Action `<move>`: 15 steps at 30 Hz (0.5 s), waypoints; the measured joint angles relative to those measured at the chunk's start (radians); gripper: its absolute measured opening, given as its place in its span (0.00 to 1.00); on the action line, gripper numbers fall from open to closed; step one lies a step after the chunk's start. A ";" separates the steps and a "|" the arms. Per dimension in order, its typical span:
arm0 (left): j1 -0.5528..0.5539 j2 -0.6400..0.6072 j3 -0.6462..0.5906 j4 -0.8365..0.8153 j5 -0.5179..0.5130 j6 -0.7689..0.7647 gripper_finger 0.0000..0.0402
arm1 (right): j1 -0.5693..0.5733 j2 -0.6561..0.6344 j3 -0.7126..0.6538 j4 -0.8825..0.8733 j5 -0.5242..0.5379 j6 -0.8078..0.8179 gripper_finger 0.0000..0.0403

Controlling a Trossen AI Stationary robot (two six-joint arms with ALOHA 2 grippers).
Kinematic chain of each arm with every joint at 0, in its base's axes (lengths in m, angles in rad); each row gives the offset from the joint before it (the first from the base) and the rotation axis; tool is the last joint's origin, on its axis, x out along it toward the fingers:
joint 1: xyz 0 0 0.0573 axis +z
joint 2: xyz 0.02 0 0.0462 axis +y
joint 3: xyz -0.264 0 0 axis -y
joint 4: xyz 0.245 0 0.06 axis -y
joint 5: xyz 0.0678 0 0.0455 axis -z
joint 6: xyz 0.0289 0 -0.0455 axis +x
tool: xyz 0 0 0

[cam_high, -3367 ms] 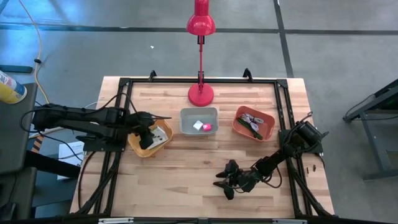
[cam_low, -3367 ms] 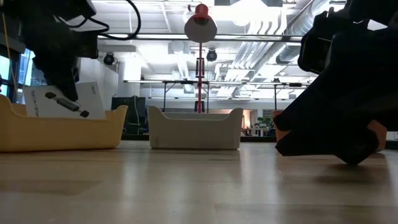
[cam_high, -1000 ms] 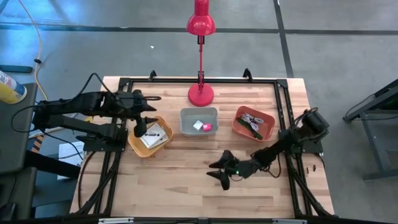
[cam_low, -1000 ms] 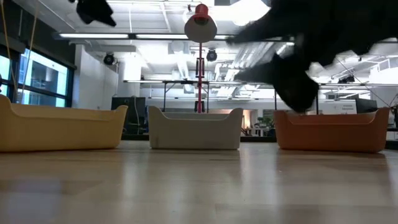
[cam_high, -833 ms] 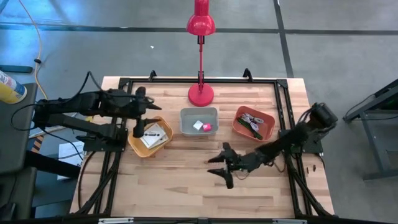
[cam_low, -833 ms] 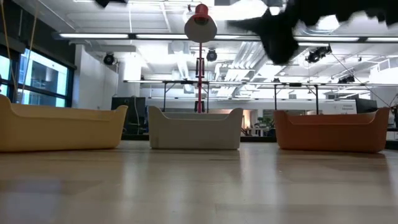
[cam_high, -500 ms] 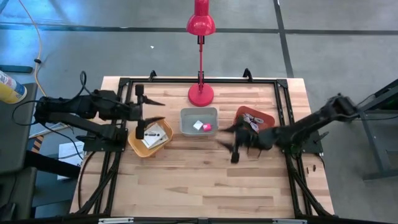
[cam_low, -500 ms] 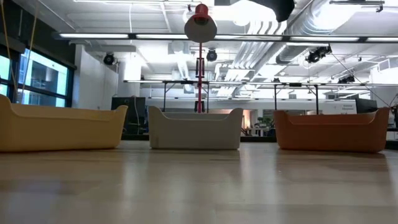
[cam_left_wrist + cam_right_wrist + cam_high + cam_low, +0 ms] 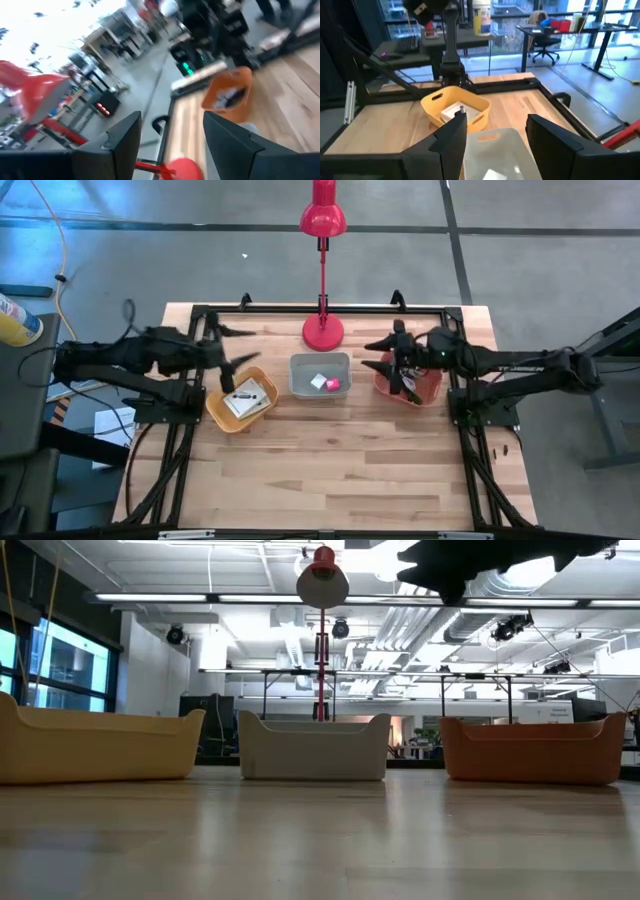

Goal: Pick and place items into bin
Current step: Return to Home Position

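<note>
Three bins stand in a row across the table. The yellow bin [image 9: 214, 412] at the left holds white cards [image 9: 243, 397]. The grey bin [image 9: 320, 361] in the middle holds a pink cube [image 9: 334, 384] and a white cube [image 9: 318, 380]. The orange bin [image 9: 430, 388] stands at the right, its contents mostly hidden under my right arm. My left gripper [image 9: 255, 347] hovers open above the yellow bin's far edge, its fingers level and pointing toward the table's right. My right gripper [image 9: 367, 356] hovers open, high above the orange bin's left rim, pointing toward the grey bin. Neither holds anything.
A red desk lamp stands with its base [image 9: 323, 331] just beyond the grey bin, between the two grippers. A black frame [image 9: 320, 308] runs around the table's edges. Bare wood [image 9: 320, 470] fills the table's near half.
My right gripper has risen from low over the table's near middle and swung toward the far right, ending high over the orange bin. My left gripper has lifted out of the yellow bin, shifted toward the far edge and tipped from pointing down to level.
</note>
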 joint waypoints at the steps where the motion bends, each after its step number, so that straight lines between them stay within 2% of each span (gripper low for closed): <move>1: 0.020 -0.035 -0.024 0.018 0.018 0.004 0.50 | -0.022 -0.003 -0.007 0.016 -0.025 -0.001 0.48; 3: 0.062 -0.099 -0.070 0.025 0.070 0.007 0.50 | -0.053 -0.011 -0.020 0.046 -0.037 -0.014 0.48; 8: 0.152 -0.249 -0.158 0.023 0.192 -0.001 0.49 | -0.108 -0.070 -0.080 0.087 0.026 0.004 0.48; 15: 0.237 -0.387 -0.242 -0.048 0.287 -0.001 0.50 | -0.116 -0.231 -0.300 0.251 0.085 0.102 0.48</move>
